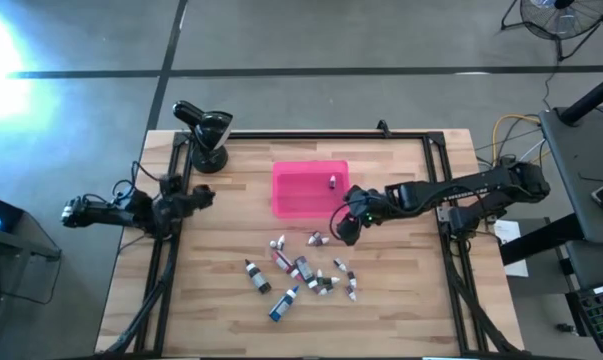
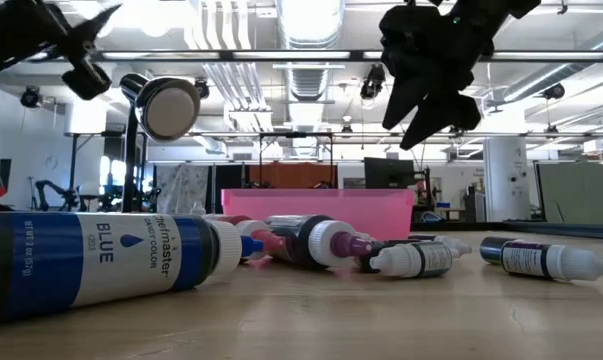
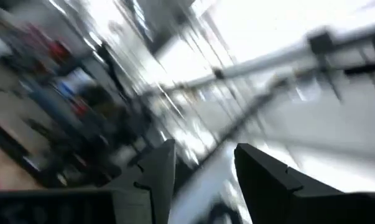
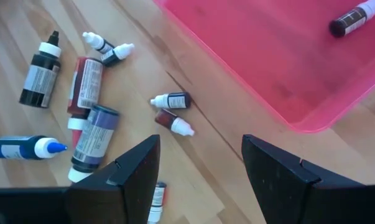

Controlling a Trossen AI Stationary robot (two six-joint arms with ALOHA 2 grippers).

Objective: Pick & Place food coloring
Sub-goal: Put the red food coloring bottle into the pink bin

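While its fingers stood apart and empty, the right gripper (image 1: 345,229) hung above the wooden table (image 1: 401,300), just off the pink plastic tray (image 1: 291,195). One dark bottle (image 4: 352,18) lay inside the tray; the other small white-capped bottles (image 1: 299,270) lay scattered nearer. At the table's left edge, the left gripper (image 3: 203,171) was moving, fingers apart.

Glossy pink plastic tray (image 1: 296,200), matt wooden table (image 1: 401,290)
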